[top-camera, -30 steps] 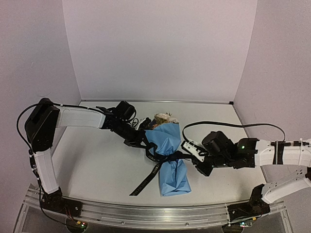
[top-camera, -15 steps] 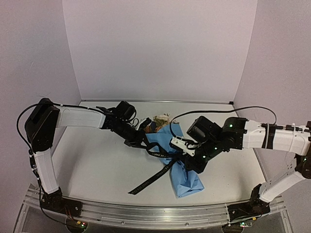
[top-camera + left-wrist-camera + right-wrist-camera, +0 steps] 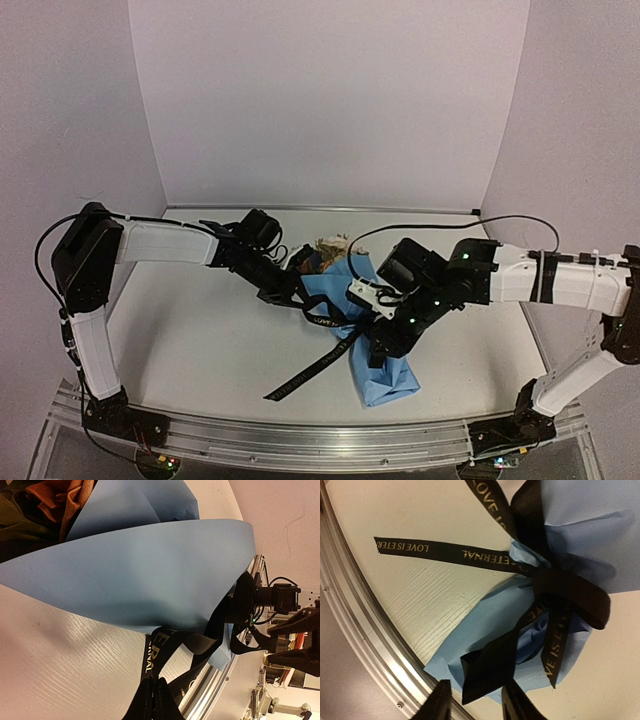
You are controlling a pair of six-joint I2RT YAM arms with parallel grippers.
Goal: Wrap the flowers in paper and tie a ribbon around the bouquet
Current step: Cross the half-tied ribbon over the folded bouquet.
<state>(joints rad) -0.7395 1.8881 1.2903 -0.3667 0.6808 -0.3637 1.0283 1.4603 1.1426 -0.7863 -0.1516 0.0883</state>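
Right gripper (image 3: 474, 694), clamped a second ago, is seen spread about the ribbon (image 3: 470, 555) tail above the bouquet (image 3: 388, 378); left gripper (image 3: 289, 292) is kept pinched on the ribbon.

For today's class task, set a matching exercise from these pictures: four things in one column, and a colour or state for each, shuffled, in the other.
Column one:
1. ribbon
2. paper
3. left gripper
4. right gripper

Column two:
A. light blue
B. open, fingers apart
C. black with light lettering
D. shut on the ribbon

Pairs: 1-C, 2-A, 3-D, 4-B
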